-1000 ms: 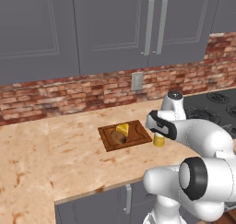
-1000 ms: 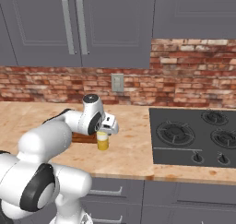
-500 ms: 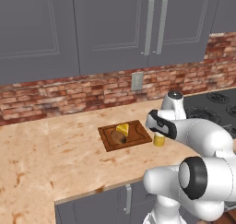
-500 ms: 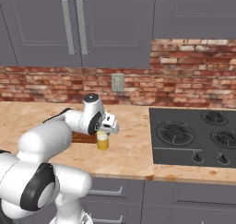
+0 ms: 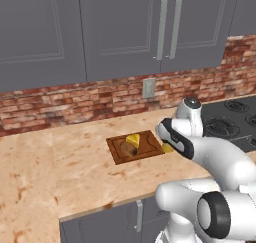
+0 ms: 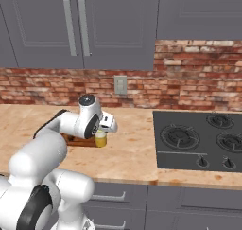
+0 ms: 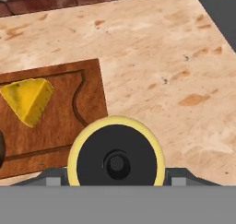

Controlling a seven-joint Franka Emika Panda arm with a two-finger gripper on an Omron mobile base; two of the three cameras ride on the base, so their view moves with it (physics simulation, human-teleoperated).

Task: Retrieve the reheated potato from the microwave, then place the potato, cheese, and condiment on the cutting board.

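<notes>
Bottle (image 7: 116, 161): a yellow squeeze bottle seen from straight above in the hand view, a round yellow rim around a wide dark cap with a small raised nozzle at the centre. In the right base view (image 6: 100, 138) its pale yellow body is held upright just above the counter, just off the board's right end.
Gripper (image 6: 101, 132): down over the bottle, jaws on either side of it. Its fingers (image 7: 54, 180) show as grey tips low at the bottle's flanks in the hand view. Half-closed, and it appears to be clamped on the bottle, which is lifted off the counter.
Board (image 5: 149, 141): a dark reddish-brown rectangle with a raised rim and a curved groove, lying flat on the counter to the left of the bottle.
Cheese (image 5: 133, 139): a bright yellow wedge lying on the board, toward its back edge. In the hand view (image 7: 27, 100) its point faces the board's near side.
Potato (image 5: 128, 150): a dull brown oval lump on the board, just in front of the cheese and almost touching it.
Counter (image 5: 80, 162): a mottled beige stone top with a brick wall behind it.
Hob (image 6: 198, 138): black, with round burners, set in the counter well to the right of the bottle.
Cabinets (image 5: 120, 32): grey doors with long bar handles above the brick.
</notes>
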